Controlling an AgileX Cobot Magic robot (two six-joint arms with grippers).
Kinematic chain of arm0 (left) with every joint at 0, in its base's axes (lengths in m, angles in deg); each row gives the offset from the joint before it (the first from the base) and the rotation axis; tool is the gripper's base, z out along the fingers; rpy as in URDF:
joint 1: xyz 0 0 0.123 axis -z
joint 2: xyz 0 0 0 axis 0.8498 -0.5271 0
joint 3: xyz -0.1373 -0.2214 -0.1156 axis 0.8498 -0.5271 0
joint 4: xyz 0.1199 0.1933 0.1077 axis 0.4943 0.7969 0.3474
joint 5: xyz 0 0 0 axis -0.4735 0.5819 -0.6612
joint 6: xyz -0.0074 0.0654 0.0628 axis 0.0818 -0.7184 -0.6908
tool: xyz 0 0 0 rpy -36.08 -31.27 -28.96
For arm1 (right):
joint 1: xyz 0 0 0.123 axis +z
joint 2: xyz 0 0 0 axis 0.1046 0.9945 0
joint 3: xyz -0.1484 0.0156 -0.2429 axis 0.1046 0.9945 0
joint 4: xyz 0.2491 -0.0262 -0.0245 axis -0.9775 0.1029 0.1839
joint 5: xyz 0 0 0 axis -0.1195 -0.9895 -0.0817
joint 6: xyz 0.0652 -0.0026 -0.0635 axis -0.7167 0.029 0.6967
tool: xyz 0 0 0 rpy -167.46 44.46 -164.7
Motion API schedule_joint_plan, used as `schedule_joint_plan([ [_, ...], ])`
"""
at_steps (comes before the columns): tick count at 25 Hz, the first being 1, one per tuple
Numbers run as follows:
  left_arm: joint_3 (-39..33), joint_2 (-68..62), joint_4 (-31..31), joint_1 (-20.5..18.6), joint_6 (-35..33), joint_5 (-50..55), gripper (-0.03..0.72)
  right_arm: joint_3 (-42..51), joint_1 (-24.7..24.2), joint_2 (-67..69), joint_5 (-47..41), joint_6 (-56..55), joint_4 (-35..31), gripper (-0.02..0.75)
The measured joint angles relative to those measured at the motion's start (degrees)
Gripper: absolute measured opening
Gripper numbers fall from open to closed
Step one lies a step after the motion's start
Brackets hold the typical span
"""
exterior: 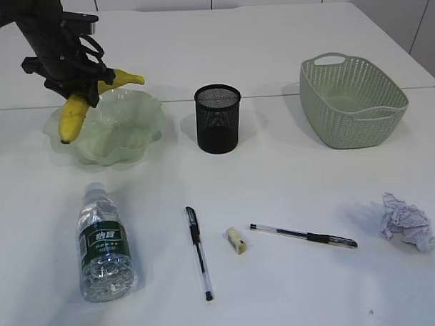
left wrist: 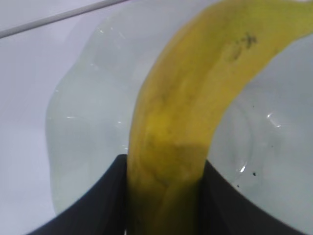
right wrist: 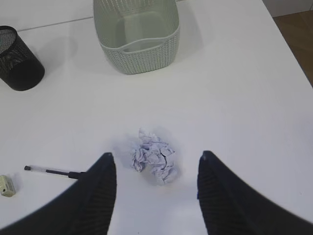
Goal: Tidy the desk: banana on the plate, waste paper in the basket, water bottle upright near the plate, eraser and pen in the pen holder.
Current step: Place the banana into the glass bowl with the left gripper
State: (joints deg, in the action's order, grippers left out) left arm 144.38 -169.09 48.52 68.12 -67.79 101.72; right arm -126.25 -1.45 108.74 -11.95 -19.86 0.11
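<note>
My left gripper [exterior: 77, 83] is shut on the yellow banana [exterior: 76, 114] and holds it over the pale green wavy plate [exterior: 141, 130]; the banana [left wrist: 186, 112] fills the left wrist view above the plate [left wrist: 88, 127]. My right gripper [right wrist: 156, 159] is open above the crumpled paper [right wrist: 154, 160], which also shows at the right of the exterior view [exterior: 407, 222]. The water bottle [exterior: 102, 244] lies on its side. Two pens [exterior: 199, 253] [exterior: 304, 236] and a small eraser [exterior: 237, 240] lie at the front. The black mesh pen holder [exterior: 217, 118] and green basket [exterior: 352, 99] stand behind.
The basket [right wrist: 137, 32] and pen holder [right wrist: 17, 61] also show in the right wrist view, with a pen [right wrist: 51, 171] and the eraser [right wrist: 6, 186] at the left. The table's right edge and floor [right wrist: 296, 34] lie beyond.
</note>
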Motion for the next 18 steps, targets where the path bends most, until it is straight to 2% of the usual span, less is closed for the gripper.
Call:
schedule_joint_plan([
  [18, 0.0, -2.1, -2.6, -1.5, 0.0, -0.1, 0.254, 0.0, 0.0, 0.0, -0.2, 0.0, -0.2, 0.4],
])
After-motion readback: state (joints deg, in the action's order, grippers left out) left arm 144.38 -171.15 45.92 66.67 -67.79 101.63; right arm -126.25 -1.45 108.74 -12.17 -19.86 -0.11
